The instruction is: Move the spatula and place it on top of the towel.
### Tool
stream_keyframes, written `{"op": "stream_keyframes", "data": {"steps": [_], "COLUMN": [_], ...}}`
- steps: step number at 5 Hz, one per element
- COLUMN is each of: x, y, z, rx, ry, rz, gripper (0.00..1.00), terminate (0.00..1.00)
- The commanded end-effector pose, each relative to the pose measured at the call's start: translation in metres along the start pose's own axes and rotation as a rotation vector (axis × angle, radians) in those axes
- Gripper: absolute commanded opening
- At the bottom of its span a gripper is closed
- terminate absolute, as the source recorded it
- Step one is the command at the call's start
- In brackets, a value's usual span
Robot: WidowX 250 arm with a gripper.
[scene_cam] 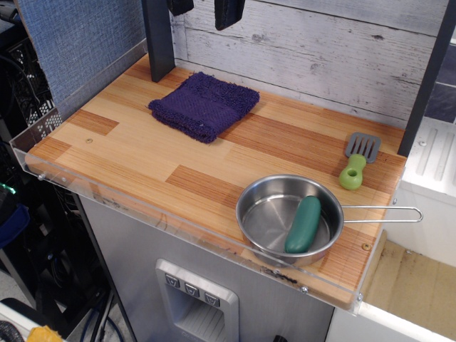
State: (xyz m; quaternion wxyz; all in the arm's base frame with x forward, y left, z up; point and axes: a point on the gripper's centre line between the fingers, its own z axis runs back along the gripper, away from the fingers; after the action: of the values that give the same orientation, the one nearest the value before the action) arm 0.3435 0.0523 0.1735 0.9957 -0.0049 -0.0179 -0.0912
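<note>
In this single view my gripper (pixel 205 10) is hanging at the top edge of the frame, only two dark finger ends showing, spread apart and holding nothing. The spatula (pixel 356 161) is lying flat at the right, blade away from the steel pan (pixel 265 214), untouched. The towel (pixel 204 104) is waiting at upper centre, well apart. The dark green pickle-shaped thing (pixel 303 225) is leaning inside the pan. The wooden counter (pixel 142 153) is sitting against pale planks.
</note>
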Motion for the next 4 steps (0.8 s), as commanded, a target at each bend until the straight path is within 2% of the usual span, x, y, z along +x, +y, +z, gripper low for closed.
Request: {"op": "stream_keyframes", "data": {"steps": [1, 3, 4], "x": [0.0, 0.009, 0.016], "y": [0.0, -0.066, -0.098], "z": [0.0, -0.012, -0.021], "rx": [0.0, 0.035, 0.049], "ry": [0.0, 0.039, 0.083], "rz": [0.0, -0.041, 0.012], "gripper": [1.0, 1.0, 1.0], "terminate": [0.0, 0.0, 0.0]}}
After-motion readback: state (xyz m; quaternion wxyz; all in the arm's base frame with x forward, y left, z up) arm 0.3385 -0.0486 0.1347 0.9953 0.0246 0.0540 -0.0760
